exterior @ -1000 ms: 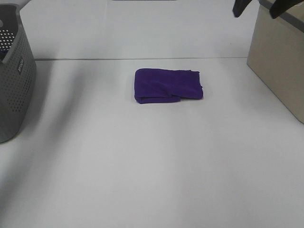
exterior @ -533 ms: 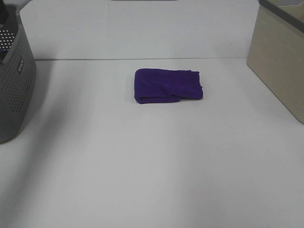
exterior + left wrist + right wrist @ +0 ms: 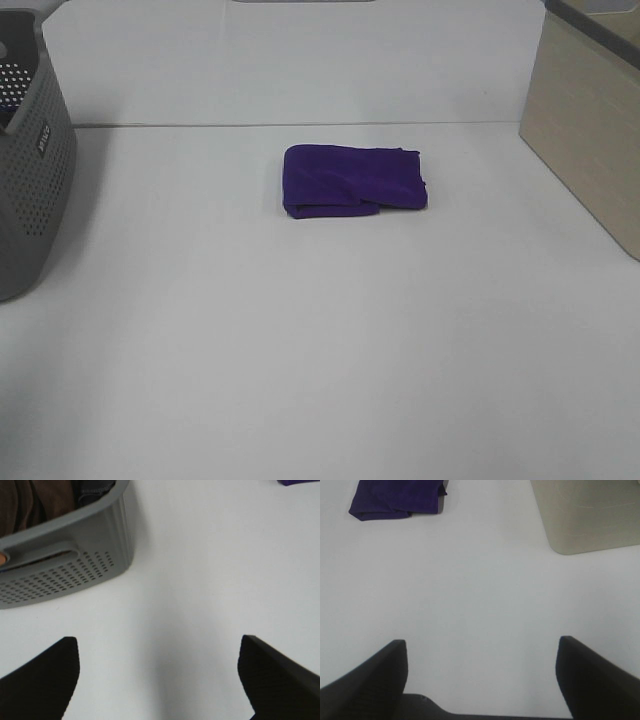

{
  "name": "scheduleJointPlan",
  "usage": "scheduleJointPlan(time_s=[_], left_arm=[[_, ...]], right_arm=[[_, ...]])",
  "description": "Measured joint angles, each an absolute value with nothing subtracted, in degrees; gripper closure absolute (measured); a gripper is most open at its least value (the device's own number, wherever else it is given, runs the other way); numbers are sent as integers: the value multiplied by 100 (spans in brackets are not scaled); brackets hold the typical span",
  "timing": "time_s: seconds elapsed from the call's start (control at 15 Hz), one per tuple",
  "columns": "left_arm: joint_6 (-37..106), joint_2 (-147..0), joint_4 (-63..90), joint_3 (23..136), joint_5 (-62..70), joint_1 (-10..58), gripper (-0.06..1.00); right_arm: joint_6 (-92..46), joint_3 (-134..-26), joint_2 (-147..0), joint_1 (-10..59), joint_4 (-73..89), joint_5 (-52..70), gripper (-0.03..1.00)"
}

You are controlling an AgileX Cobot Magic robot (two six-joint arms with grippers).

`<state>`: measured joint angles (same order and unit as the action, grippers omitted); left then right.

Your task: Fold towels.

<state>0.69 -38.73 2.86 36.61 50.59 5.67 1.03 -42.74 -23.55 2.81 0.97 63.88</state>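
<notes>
A purple towel [image 3: 354, 180] lies folded into a small rectangle on the white table [image 3: 320, 330], toward the back middle. It also shows in the right wrist view [image 3: 395, 500], and a sliver of it in the left wrist view [image 3: 299, 482]. Neither arm shows in the high view. My left gripper [image 3: 160, 680] is open and empty above bare table beside the grey basket. My right gripper [image 3: 480, 675] is open and empty above bare table, well apart from the towel.
A grey perforated laundry basket [image 3: 30, 160] stands at the left edge; in the left wrist view [image 3: 65, 565] it holds brown and dark cloth [image 3: 35, 500]. A beige box [image 3: 590, 120] stands at the right back, also in the right wrist view [image 3: 590, 515].
The dark arm parts at the top right of the high view one second ago have left the frame. The towel has not moved.
</notes>
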Motion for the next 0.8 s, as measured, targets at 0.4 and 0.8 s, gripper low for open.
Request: scheduleJointPlan(time_s=[0.4, 0.8], left_arm=[[40, -1438, 292, 2985, 5283, 567, 15], [160, 17, 401, 2853, 6010, 567, 15]], right_arm=[[103, -3100, -539, 281, 97, 6056, 17], [97, -3002, 23, 281, 80, 5861, 22]])
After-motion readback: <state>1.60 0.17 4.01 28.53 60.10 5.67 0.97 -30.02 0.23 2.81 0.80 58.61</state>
